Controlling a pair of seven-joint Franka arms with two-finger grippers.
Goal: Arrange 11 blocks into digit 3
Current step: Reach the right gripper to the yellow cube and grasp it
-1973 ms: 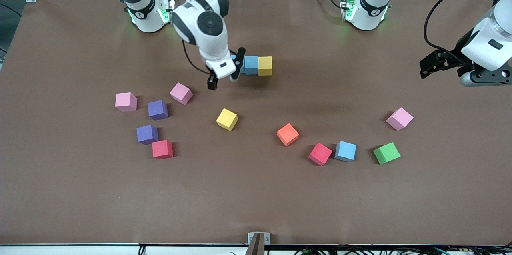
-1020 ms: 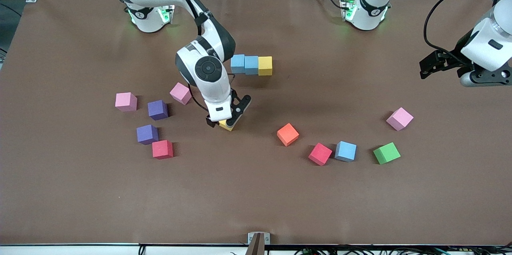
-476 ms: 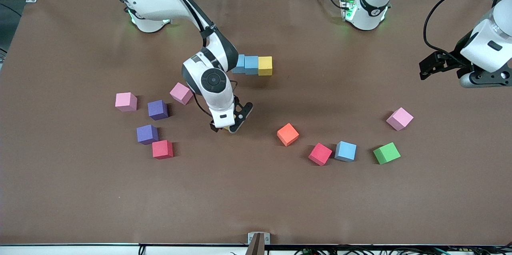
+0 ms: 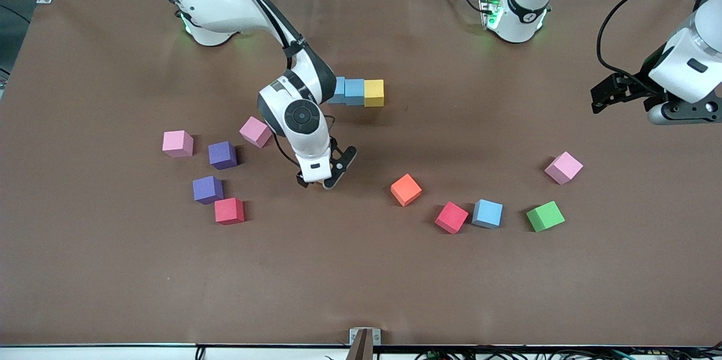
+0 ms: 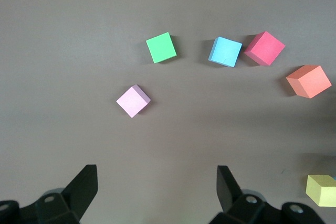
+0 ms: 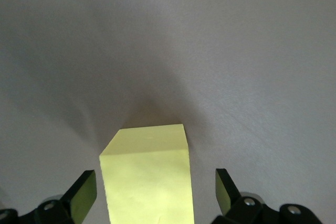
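From the front, our right hand (image 4: 319, 181) has dropped from the started row (image 4: 355, 92) onto the loose yellow block (image 4: 322, 182), so its pickup comes next. Our left hand (image 4: 623, 92) waits, spread. In the right wrist view, the yellow block (image 6: 148, 174) sits between spread, untouching fingers (image 6: 83, 192).

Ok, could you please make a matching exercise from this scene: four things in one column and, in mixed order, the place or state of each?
Things:
1. green block
2. orange block
3. yellow block
4. left gripper

Places or states:
a. between the open jaws of the right gripper
b. open, waiting over the table
c. beside the light blue block, toward the left arm's end
d. between the right gripper and a red block

Pairs: 1-c, 2-d, 3-a, 4-b
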